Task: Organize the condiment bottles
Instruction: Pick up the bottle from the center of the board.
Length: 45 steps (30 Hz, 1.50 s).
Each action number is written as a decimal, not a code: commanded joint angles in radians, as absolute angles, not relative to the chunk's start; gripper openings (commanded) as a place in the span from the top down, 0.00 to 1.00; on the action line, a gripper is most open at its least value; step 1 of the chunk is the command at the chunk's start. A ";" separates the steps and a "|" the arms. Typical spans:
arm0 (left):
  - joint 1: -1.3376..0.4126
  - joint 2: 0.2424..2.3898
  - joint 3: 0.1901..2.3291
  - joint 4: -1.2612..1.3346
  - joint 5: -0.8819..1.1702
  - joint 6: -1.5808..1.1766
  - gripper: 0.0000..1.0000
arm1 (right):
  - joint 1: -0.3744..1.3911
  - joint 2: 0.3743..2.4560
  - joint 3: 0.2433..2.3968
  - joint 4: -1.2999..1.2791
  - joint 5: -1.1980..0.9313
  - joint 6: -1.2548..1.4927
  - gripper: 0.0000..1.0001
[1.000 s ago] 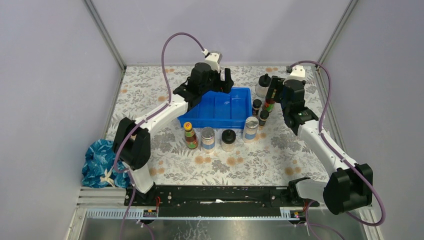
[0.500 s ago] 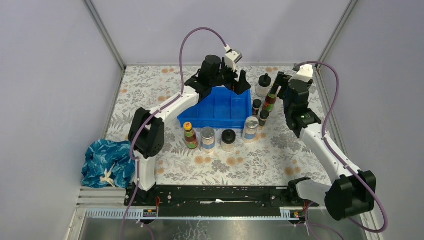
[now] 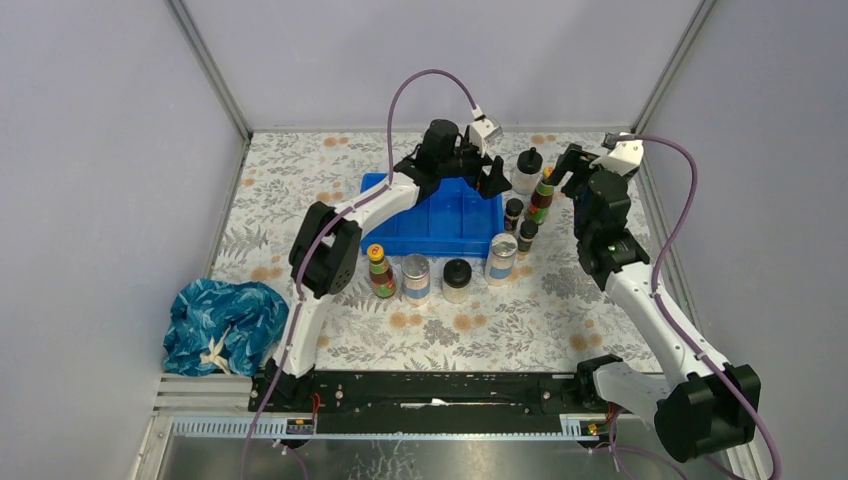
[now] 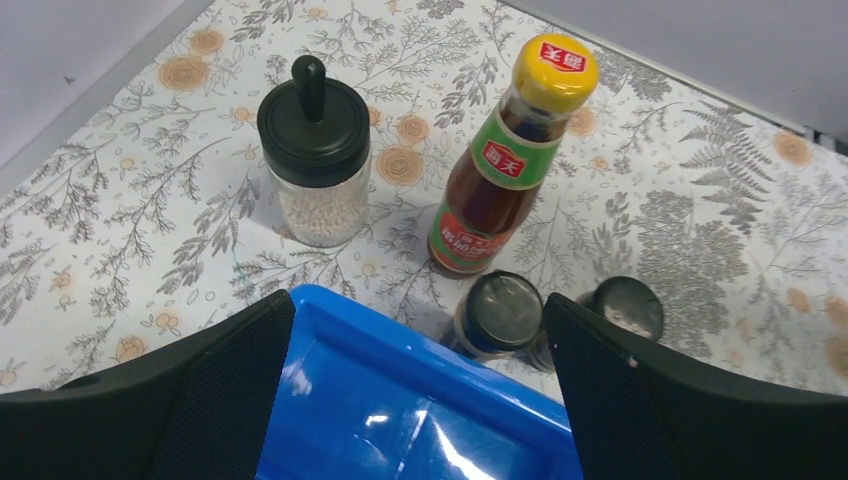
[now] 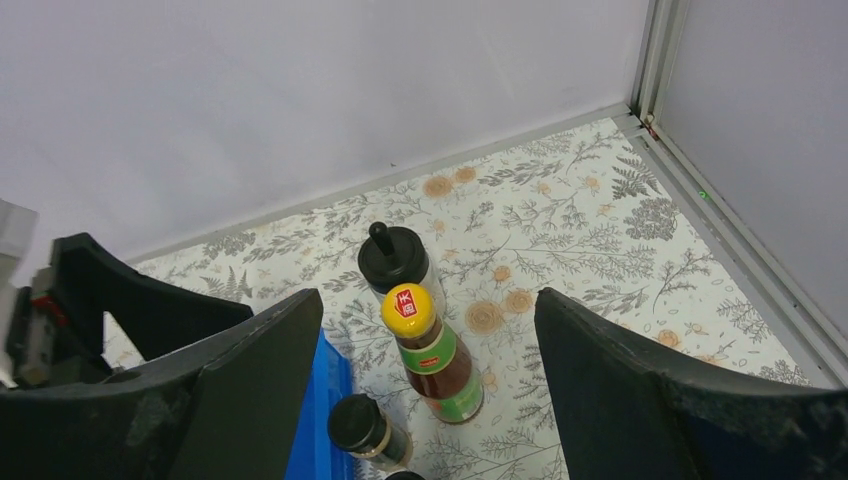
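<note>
The blue tray (image 3: 440, 225) sits mid-table. In front of it stand a yellow-capped bottle (image 3: 379, 270), a silver-lidded jar (image 3: 415, 278), a black-domed jar (image 3: 457, 280) and a second silver-lidded jar (image 3: 501, 258). To its right stand two tiny black-capped bottles (image 3: 513, 213) (image 3: 527, 234), a yellow-capped bottle (image 3: 542, 197) and a black-domed jar (image 3: 526, 170). My left gripper (image 3: 460, 178) is open and empty above the tray's far right corner (image 4: 400, 400). My right gripper (image 3: 580, 170) is open and empty, just right of the yellow-capped bottle (image 5: 432, 360), which stands between its fingers in the right wrist view.
A crumpled blue cloth (image 3: 220, 325) lies at the near left. Grey enclosure walls close the table's left, far and right sides, with the right wall (image 5: 760, 130) near my right gripper. A black rail (image 3: 430, 385) runs along the front edge.
My left arm has swung right along the tray's far edge to its far right corner. My right gripper has moved slightly to the right, still beside the bottles. No bottle has moved.
</note>
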State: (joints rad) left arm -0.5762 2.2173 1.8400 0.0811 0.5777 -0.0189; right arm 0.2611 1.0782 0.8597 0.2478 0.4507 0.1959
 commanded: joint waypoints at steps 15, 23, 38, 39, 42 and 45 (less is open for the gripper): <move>-0.597 2.359 1.907 0.381 0.497 0.088 0.01 | 0.265 1.075 0.814 0.417 0.391 0.195 0.16; -0.610 2.433 1.987 0.402 0.489 0.080 0.01 | 0.266 1.071 0.800 0.440 0.381 0.201 0.17; -0.615 2.600 2.213 0.377 0.456 0.037 0.01 | 0.265 1.080 0.776 0.482 0.376 0.189 0.17; -0.615 2.610 2.226 0.375 0.454 0.032 0.01 | 0.265 1.081 0.775 0.484 0.377 0.186 0.17; -0.615 2.639 2.262 0.365 0.445 0.022 0.01 | 0.265 1.088 0.776 0.490 0.376 0.180 0.17; -0.615 2.663 2.296 0.357 0.436 0.020 0.01 | 0.266 1.094 0.776 0.495 0.374 0.176 0.18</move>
State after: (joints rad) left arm -0.6090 2.6282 2.2330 0.3382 0.4622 0.0334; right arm 0.2611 1.0859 0.7746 0.4324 0.3901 0.1925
